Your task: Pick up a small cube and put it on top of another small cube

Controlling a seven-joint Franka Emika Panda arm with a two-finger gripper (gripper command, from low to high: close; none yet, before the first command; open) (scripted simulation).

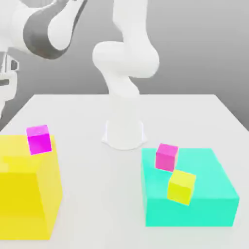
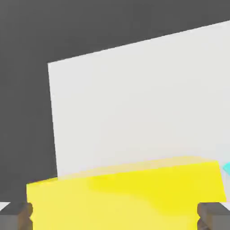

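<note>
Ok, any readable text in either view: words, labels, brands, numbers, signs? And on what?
None that can be read.
The large yellow block, flat turquoise block, small magenta cube, small pink cube and small yellow cube carry no visible lettering.
White robot arm: no legible brand or number either.

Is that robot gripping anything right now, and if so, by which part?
Nothing is held: the gripper's two grey fingers stand wide apart with no object between them.
</note>
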